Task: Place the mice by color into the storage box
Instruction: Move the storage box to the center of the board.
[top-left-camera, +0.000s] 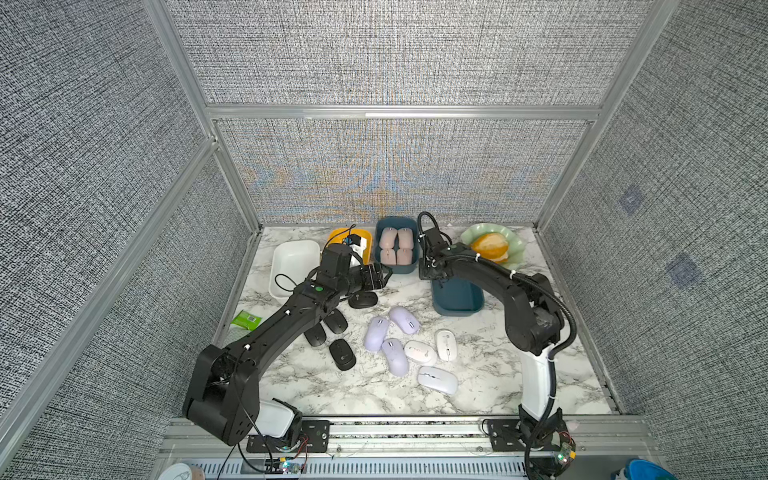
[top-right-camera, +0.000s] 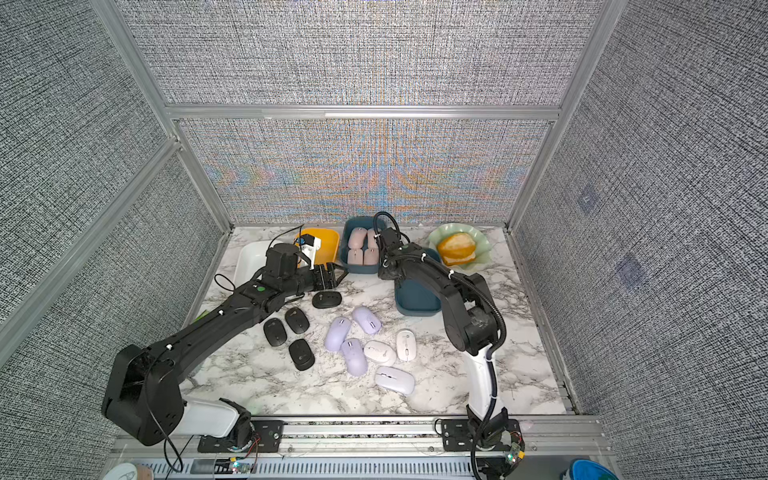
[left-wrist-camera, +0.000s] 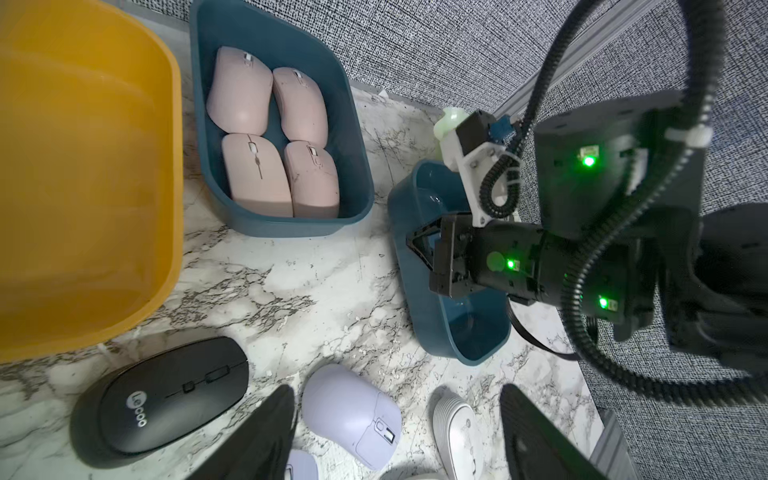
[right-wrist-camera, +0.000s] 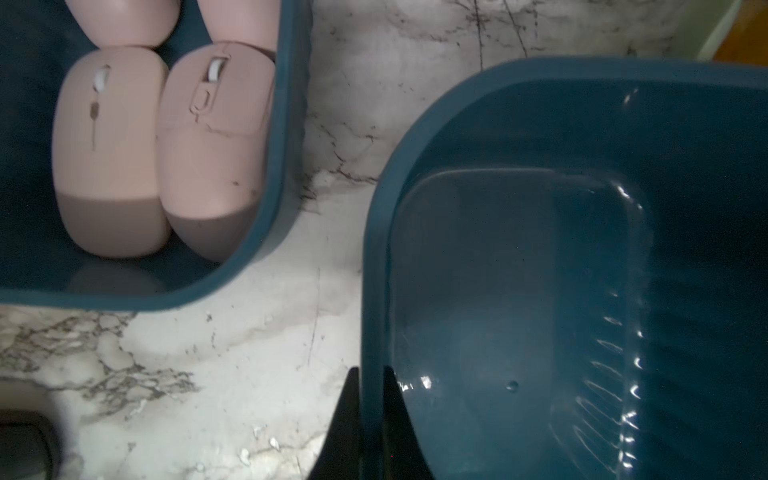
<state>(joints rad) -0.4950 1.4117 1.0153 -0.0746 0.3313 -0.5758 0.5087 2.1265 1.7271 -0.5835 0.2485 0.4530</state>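
Observation:
Several pale pink mice (top-left-camera: 396, 246) fill a teal storage box (top-left-camera: 397, 270) at the back. A second, empty teal box (top-left-camera: 457, 297) sits to its right. My right gripper (right-wrist-camera: 371, 372) is shut on this box's near-left rim (right-wrist-camera: 372, 316), one finger inside and one outside. Loose on the marble lie several black mice (top-left-camera: 341, 354), three lilac mice (top-left-camera: 376, 333) and three white mice (top-left-camera: 446, 344). My left gripper (left-wrist-camera: 397, 388) hangs open and holds nothing. It hovers near a black mouse (left-wrist-camera: 160, 401) and a lilac mouse (left-wrist-camera: 353, 413).
A white tub (top-left-camera: 291, 266) and a yellow tub (left-wrist-camera: 83, 166) stand at the back left. A green plate (top-left-camera: 515, 253) with a bread roll (top-left-camera: 490, 245) is at the back right. A green packet (top-left-camera: 246, 320) lies by the left wall.

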